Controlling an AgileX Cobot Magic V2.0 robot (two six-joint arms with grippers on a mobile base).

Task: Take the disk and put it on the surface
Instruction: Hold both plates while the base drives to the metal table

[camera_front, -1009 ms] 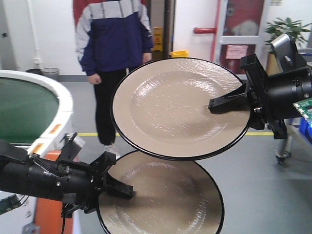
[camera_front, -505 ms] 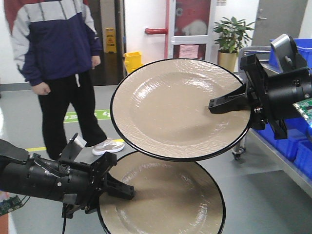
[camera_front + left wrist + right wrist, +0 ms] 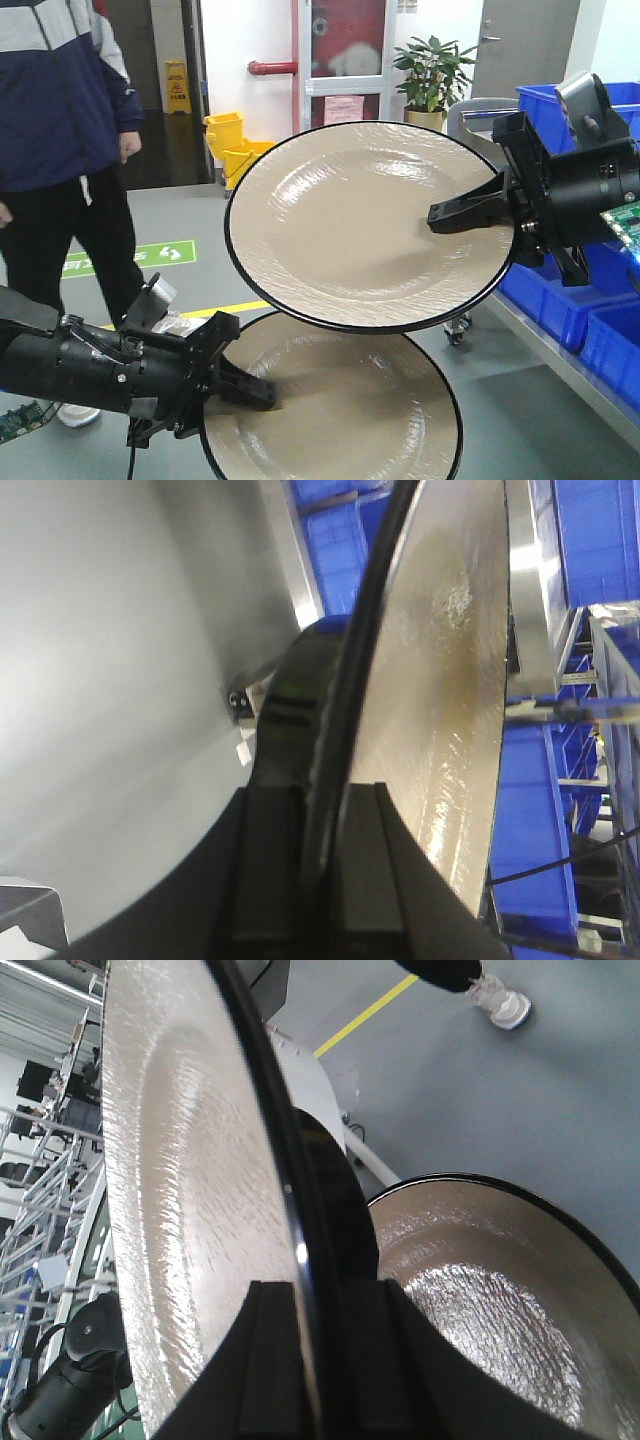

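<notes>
With both arms raised off the ground, two beige black-rimmed disks are up in the air, neither resting on anything. right gripper (image 3: 441,216) is clamped on the right rim of the upper disk (image 3: 350,225), which is tilted with its face toward the front camera. left gripper (image 3: 262,392) is clamped on the left rim of the lower disk (image 3: 350,410). In the front view the upper disk overlaps the lower disk's top edge. Each wrist view shows the rim pinched between the two fingers. Grey floor (image 3: 545,420) below, blue bins (image 3: 590,300) at right, person (image 3: 55,130) standing at left.
</notes>
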